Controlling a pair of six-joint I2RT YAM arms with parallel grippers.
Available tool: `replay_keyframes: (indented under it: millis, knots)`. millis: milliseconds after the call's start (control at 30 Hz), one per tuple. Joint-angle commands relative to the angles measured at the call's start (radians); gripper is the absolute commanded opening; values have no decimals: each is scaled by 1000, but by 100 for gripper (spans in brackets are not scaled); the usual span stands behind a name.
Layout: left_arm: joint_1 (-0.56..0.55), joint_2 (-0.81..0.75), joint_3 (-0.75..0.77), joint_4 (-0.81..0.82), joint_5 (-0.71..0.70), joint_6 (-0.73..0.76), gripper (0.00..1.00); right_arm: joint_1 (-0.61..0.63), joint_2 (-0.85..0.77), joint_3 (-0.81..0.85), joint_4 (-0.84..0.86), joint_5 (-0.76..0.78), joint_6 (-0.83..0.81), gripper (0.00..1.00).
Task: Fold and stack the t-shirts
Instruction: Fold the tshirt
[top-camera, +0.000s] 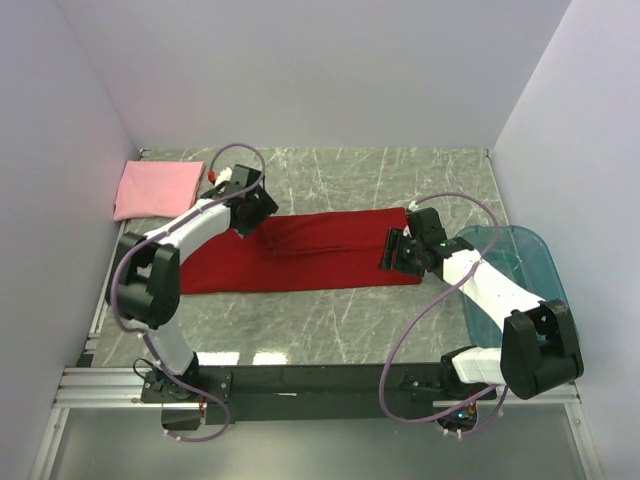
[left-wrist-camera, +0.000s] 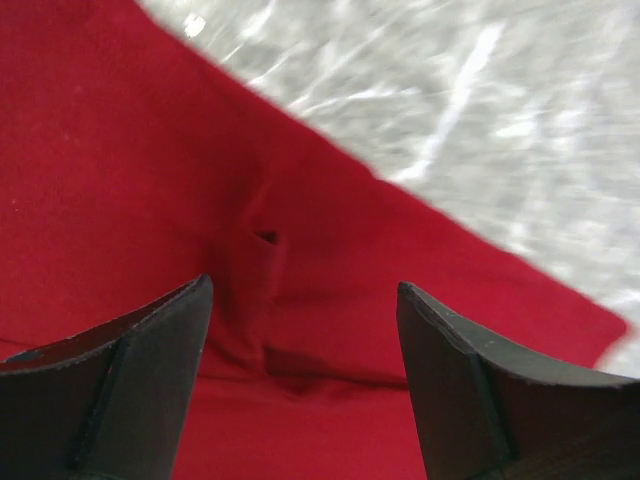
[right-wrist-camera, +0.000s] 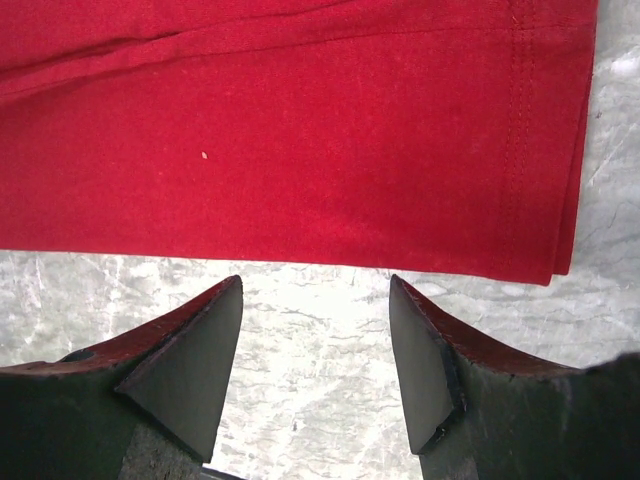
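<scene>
Nearest us, the black rail (top-camera: 320, 385) carries both arm bases at the table's (top-camera: 350, 180) near edge. At far left, in the back corner, we see the pink t-shirt (top-camera: 158, 188) folded into a neat square, close beside the other shirt. Next comes our left gripper (top-camera: 248, 228), its jaws spread wide over the red t-shirt (top-camera: 300, 265). In the left wrist view a small pucker in the cloth lies between the fingers (left-wrist-camera: 150, 380). The red t-shirt lies folded into a long band across the middle of the table. Near its right end our right gripper (top-camera: 392, 252) is also spread wide, its fingertips (right-wrist-camera: 200, 360) over bare marble just beside the shirt's folded edge and stitched hem. At far right stands the teal bin (top-camera: 520, 260).
</scene>
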Motion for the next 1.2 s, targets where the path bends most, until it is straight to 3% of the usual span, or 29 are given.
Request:
replay_keyframes:
  millis: [0,300,600,900,1167]
  knots:
    - [-25,62,41,-19,-32,5,79,7,-36,-11,21,4,-12,67]
    - [-101,234,208,-7,-12,81,78,7,-42,-22,16,10,-26,67]
    - [-112,272,305,-68,-63,132,80,10,-23,-15,28,-25,-40,64]
    - [-109,-63,120,-182,-265,77,86,28,84,74,36,5,-69,53]
    - [-33,-279,-218,-225,-225,45,85,142,242,212,11,88,-120,48]
